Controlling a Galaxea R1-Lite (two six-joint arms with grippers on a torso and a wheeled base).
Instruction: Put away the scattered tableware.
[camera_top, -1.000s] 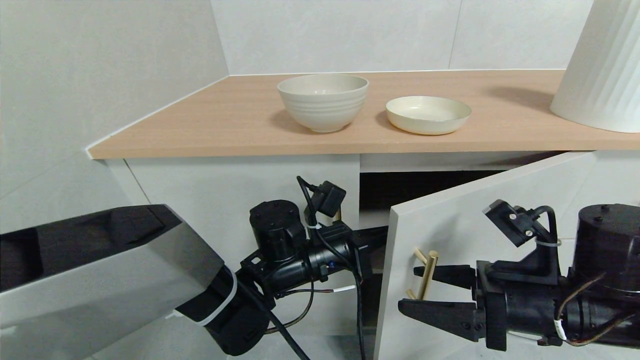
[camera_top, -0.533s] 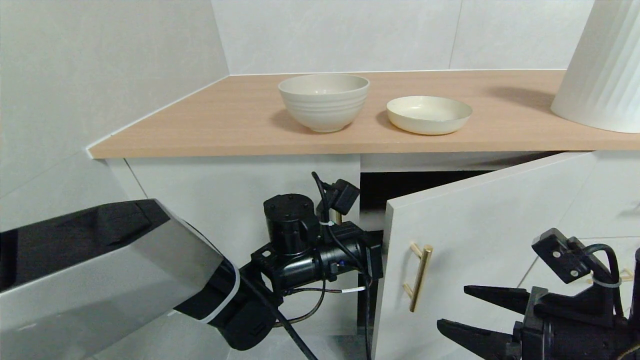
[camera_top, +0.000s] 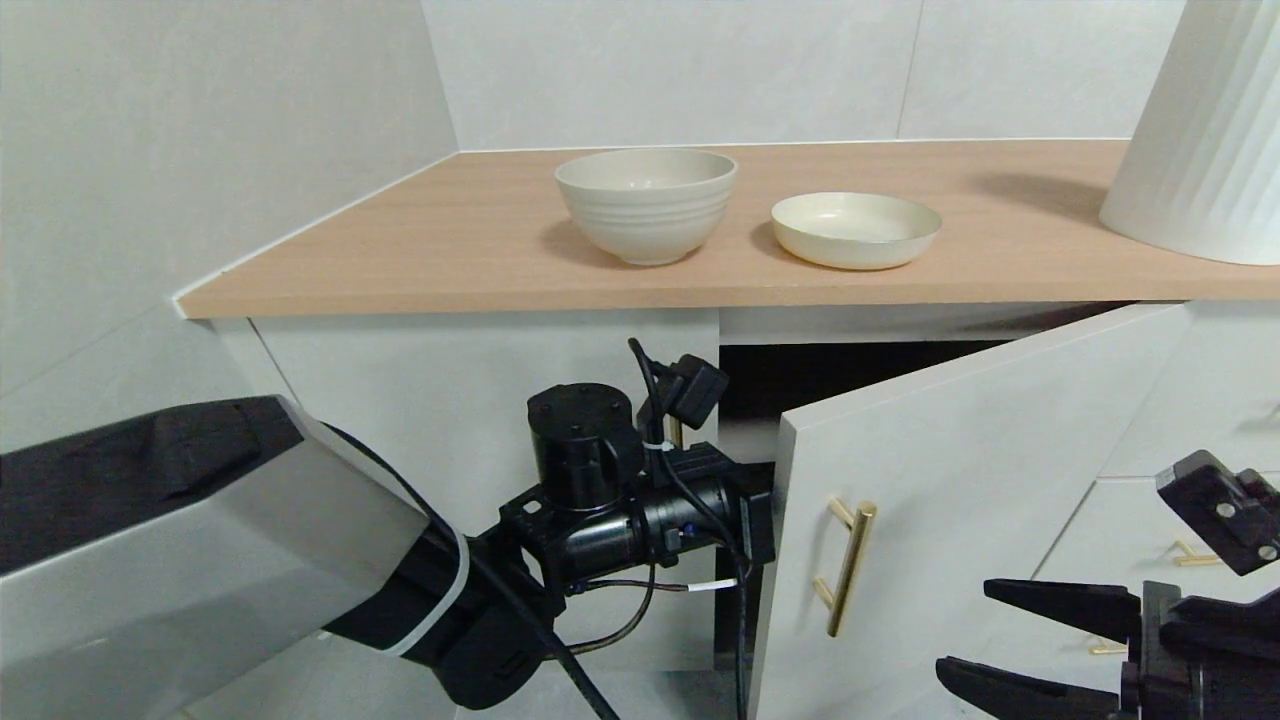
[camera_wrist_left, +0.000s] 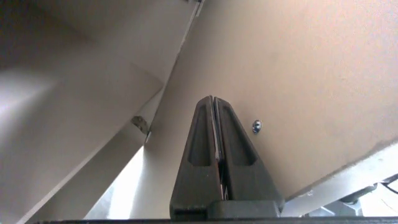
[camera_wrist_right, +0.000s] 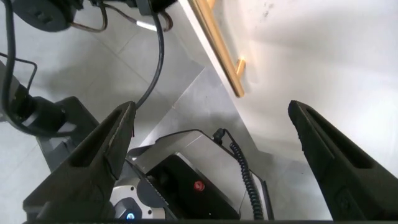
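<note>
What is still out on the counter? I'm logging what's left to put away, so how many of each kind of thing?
Deep bowl: 1
Shallow dish: 1
Tall ribbed white container: 1
Total on the counter: 3

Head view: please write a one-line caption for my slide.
Bowl and dish sit on the counter; open right claw in front of the half-open cabinet door.

Pale tiled walls (camera_top: 200, 150), wooden countertop (camera_top: 450, 250), white cabinet door (camera_top: 950, 450) ajar, brass handle (camera_top: 850, 570)
</note>
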